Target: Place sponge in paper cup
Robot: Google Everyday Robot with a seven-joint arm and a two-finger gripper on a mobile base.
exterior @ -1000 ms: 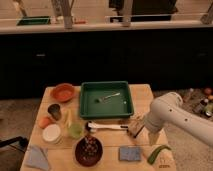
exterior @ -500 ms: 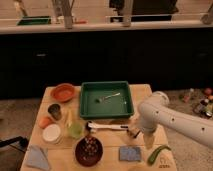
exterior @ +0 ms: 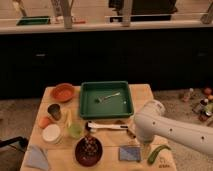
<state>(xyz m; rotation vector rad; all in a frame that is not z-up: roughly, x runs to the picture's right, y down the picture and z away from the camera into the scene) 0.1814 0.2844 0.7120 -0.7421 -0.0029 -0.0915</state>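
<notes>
— Where is the small flat blue-grey sponge (exterior: pixel 130 153) now?

— On the pale wooden table (exterior: pixel 143 93), near its front edge, just where it lay a second ago. It has not shifted.

— And the short white paper cup (exterior: pixel 52 133)?

— On the left side of the table, well apart from the sponge, with a small light-green cup (exterior: pixel 75 131) just beside it on the right. A dark red round bowl (exterior: pixel 89 150) sits between the cups and the sponge. None of them has moved.

— So what has changed?

— The white robot arm (exterior: pixel 172 131). A second ago its rounded elbow stood further right; since then it has swung left and lower over the table's right front corner.

— The gripper (exterior: pixel 144 148)?

— It points down below the elbow, just beside the sponge on the right, between it and a curved green vegetable (exterior: pixel 159 152). Whether it is open or closed, or touches the sponge, I cannot tell.

— Anything near it?

— A white-handled brush (exterior: pixel 105 127) lies behind the sponge, before the green rectangular tray (exterior: pixel 106 107).
</notes>
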